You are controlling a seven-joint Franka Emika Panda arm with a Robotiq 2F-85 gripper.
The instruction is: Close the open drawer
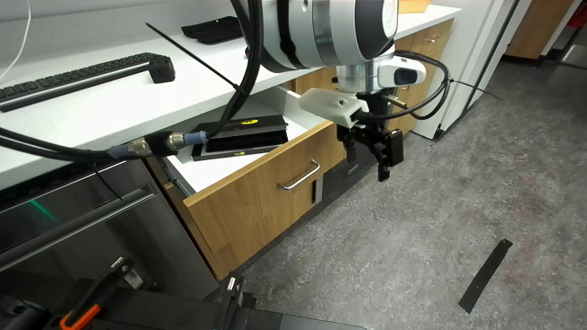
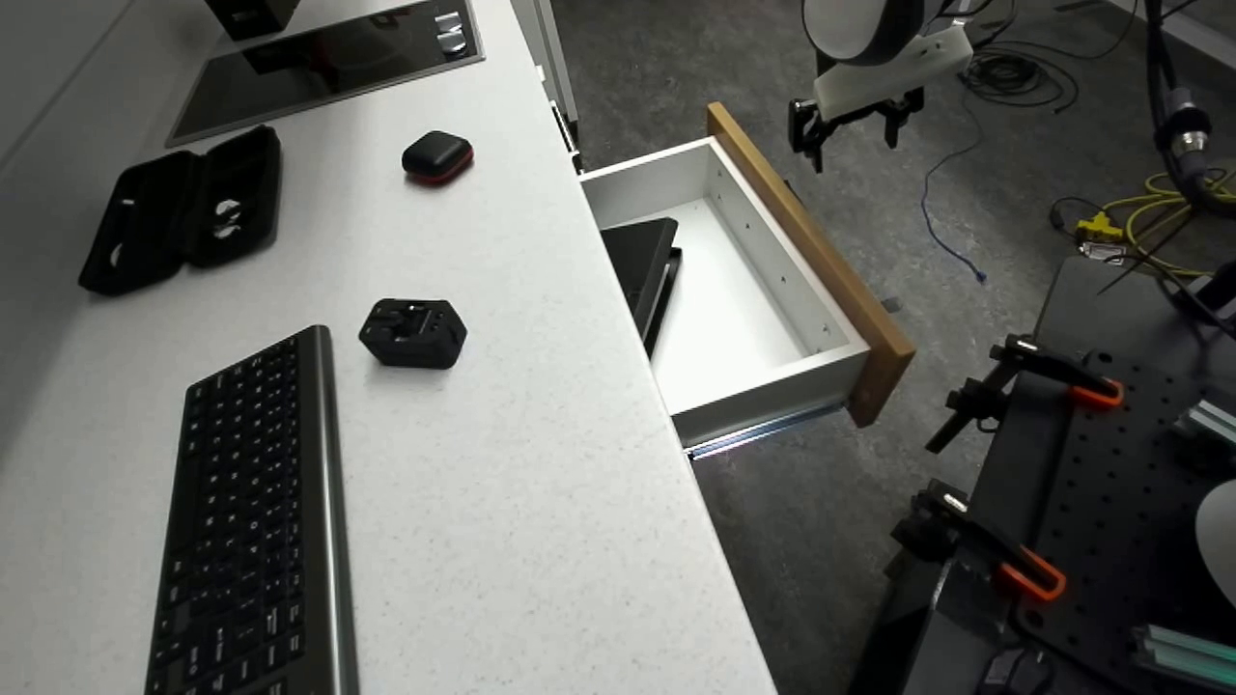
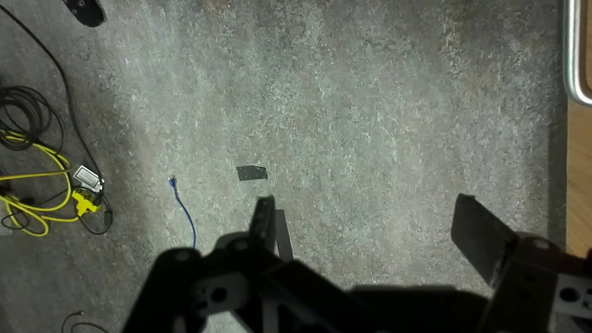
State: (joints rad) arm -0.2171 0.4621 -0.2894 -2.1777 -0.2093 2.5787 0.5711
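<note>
Grey floor [image 1: 412,256] flanks a white table [image 2: 560,483]; wood-fronted drawer [image 1: 257,197] juts outward, long axis following the table's edge; claw [image 3: 367,219] spread wide.

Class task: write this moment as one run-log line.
task: close drawer | drawer: open | gripper: open, empty, over floor in front of drawer | handle: not grasped

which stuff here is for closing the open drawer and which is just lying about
For the job:
wood-fronted drawer
silver bar handle
claw

Just lying about:
keyboard
small black-and-red case
open black case
dark items inside the drawer
yellow connector
black strip
</note>
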